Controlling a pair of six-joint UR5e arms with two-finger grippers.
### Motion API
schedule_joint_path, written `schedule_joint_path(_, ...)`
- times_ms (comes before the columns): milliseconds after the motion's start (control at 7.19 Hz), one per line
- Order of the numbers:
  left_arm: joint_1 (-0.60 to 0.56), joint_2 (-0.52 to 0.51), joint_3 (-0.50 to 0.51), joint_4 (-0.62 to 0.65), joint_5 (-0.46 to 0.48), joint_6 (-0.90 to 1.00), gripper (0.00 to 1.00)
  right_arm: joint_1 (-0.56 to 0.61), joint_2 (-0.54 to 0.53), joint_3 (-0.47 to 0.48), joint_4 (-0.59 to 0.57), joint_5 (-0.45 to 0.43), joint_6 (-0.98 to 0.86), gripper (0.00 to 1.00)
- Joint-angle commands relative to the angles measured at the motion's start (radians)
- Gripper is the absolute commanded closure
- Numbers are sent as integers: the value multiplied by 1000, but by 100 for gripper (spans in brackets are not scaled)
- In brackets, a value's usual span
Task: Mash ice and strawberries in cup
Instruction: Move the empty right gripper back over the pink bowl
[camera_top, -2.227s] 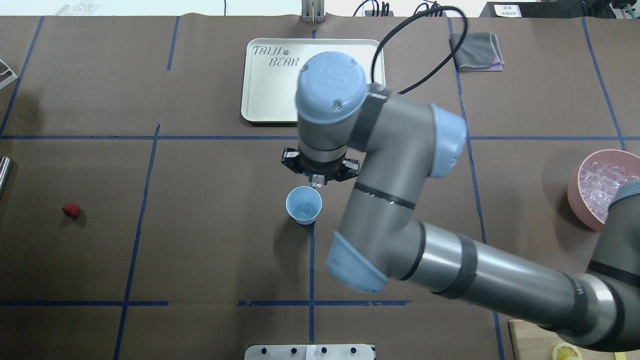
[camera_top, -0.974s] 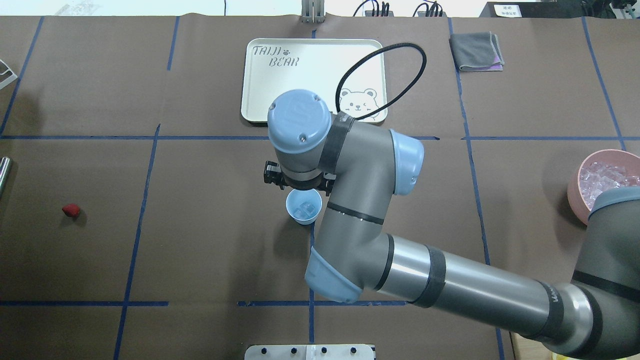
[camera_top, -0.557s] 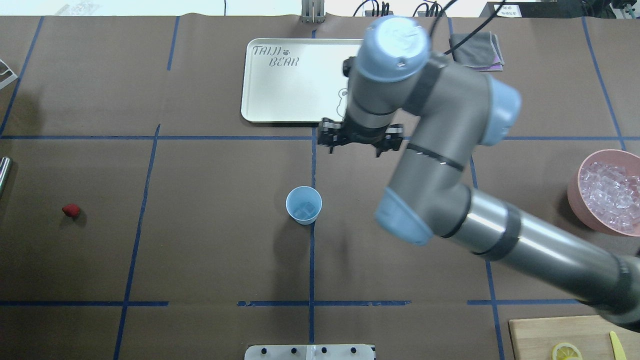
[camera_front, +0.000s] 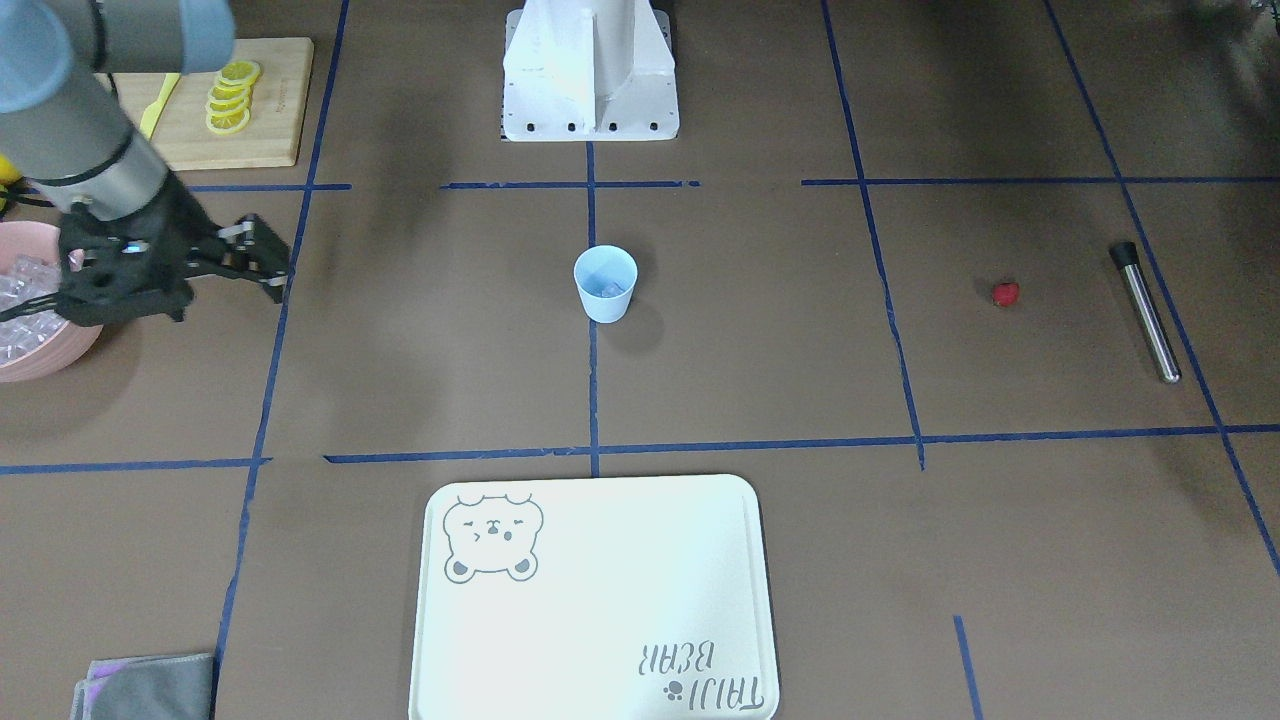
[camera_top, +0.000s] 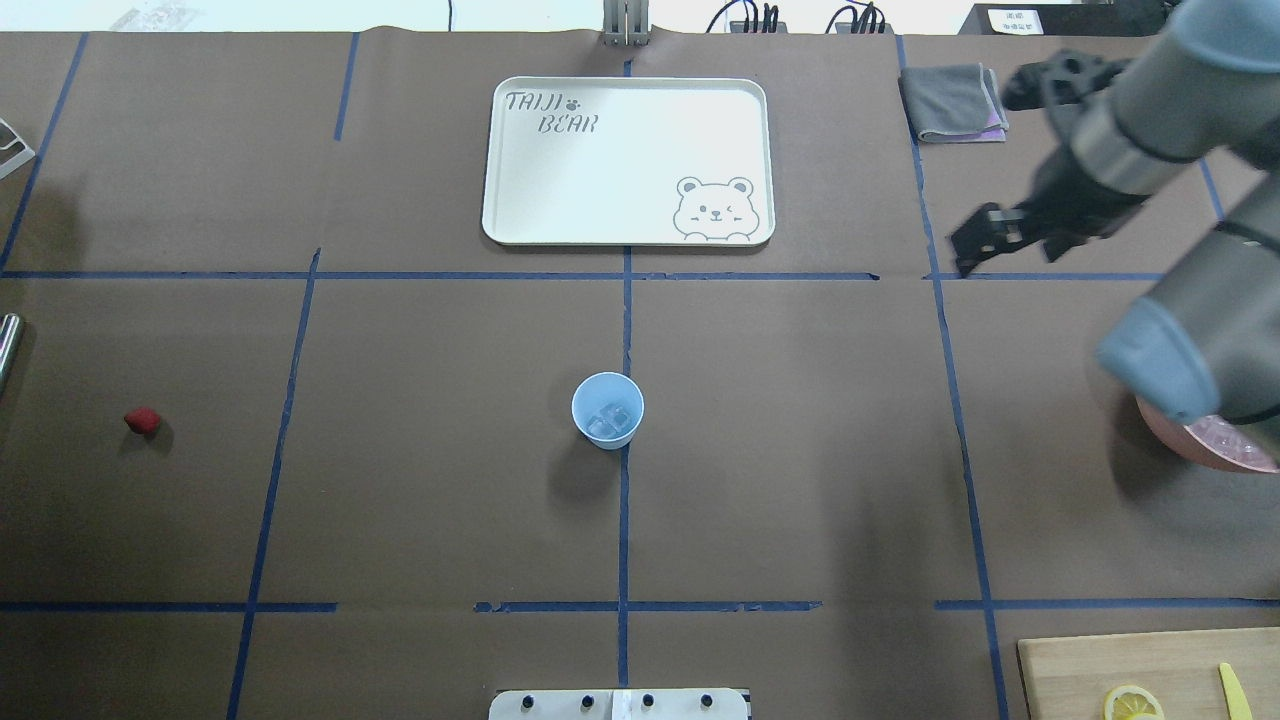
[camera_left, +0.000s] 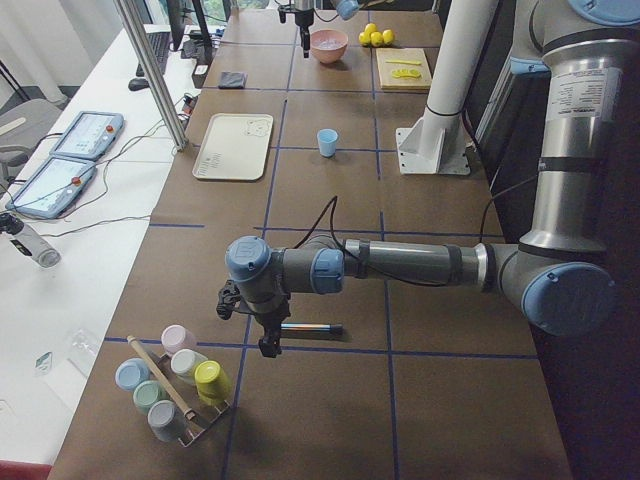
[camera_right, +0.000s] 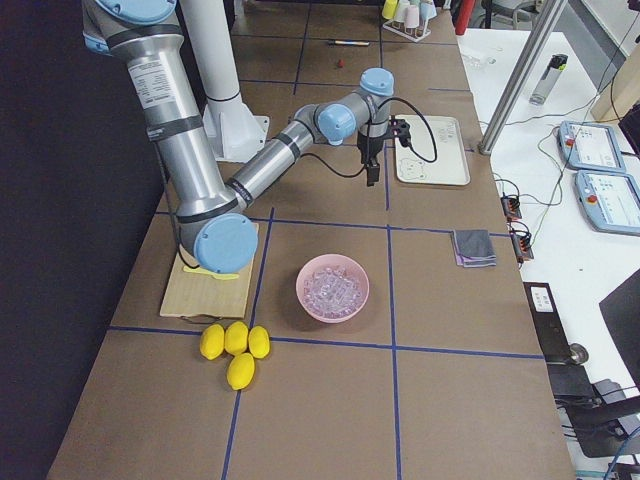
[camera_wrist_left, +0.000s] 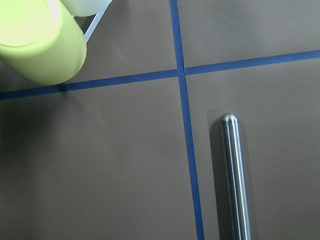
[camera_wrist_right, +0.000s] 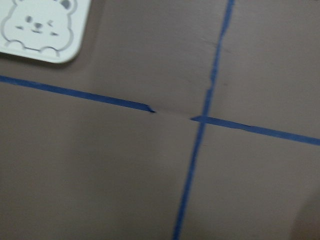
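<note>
The pale-blue cup (camera_top: 607, 410) stands upright mid-table, also in the front view (camera_front: 605, 283), with two clear ice cubes (camera_top: 612, 423) inside. The dark red strawberry (camera_top: 142, 421) lies alone on the table far to the cup's left. My right gripper (camera_top: 1040, 245) is open and empty, high over the right side, next to the pink bowl (camera_front: 40, 350) of ice. My left gripper (camera_left: 268, 340) shows only in the exterior left view, over a steel rod (camera_wrist_left: 235, 180). I cannot tell if it is open or shut.
A white bear tray (camera_top: 620, 160) lies beyond the cup. A grey cloth (camera_top: 955, 100) lies at the back right. A wooden board with lemon slices (camera_front: 230, 100) sits near the base. A rack of coloured cups (camera_left: 170, 385) stands at the left end.
My right gripper held an ice cube over the cup, lowered and let it go into the cup. It then rose and swung right toward the pink bowl, open and empty.
</note>
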Motion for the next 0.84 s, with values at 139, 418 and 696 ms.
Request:
schedule_joint_path(139, 0, 0, 3, 0, -29, 0, 0, 206, -291, 10, 64, 90, -401, 0)
schedule_joint_path(418, 0, 0, 3, 0, -29, 0, 0, 207, -437, -94, 356, 89, -404, 0)
schedule_joint_path(696, 0, 0, 1, 0, -31, 0, 0, 207, -453, -159, 414, 81, -374, 1)
